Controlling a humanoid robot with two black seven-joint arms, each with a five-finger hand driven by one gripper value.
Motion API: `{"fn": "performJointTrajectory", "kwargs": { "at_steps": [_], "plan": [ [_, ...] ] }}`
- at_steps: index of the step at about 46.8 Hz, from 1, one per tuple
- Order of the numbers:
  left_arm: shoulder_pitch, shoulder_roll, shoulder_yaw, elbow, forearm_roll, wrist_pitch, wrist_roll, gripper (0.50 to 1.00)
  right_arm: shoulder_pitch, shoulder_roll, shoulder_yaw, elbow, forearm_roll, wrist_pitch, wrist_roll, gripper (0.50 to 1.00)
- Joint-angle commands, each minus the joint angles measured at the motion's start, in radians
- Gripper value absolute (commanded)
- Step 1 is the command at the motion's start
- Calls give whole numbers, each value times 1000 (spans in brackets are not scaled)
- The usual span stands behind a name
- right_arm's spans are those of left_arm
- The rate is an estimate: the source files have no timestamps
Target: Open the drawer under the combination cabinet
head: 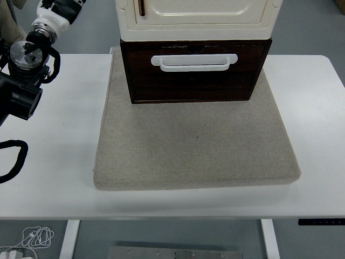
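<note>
White table (54, 162), grey mat (194, 145) under brown drawer (194, 81), left arm (24, 70) at edge, hand state unclear

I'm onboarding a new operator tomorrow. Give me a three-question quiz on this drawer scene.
1. True or false: the dark drawer is pulled far out over the mat.
2. What colour is the drawer's handle?
3. The left arm is: A) at the handle, B) at the table's left edge, C) on the mat.

Key: 1 false. 2 white. 3 B.
</note>
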Motion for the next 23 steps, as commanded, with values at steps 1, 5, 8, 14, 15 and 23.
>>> {"fn": "performJointTrajectory", "kwargs": {
  "at_steps": [1, 5, 8, 14, 15, 23],
  "plan": [
    [0, 1, -6, 4, -2, 0, 0, 1000, 0, 0, 0, 1, 0, 0, 0, 926],
    [0, 1, 2, 10, 0, 3, 0, 1000, 0, 0, 0, -1, 0, 0, 0, 926],
    [-2, 5, 8, 10, 3, 1, 3, 1000, 0, 0, 0, 1, 0, 0, 0, 926],
    [-2, 11, 8, 10, 3, -3, 8, 1000, 0, 0, 0, 1, 0, 0, 0, 926],
    [-2, 15, 9, 10, 4, -8, 8, 1000, 0, 0, 0, 1, 0, 0, 0, 926],
    [-23, 43, 9, 11, 90, -38, 8, 1000, 0, 0, 0, 1, 0, 0, 0, 926]
  ]
}}
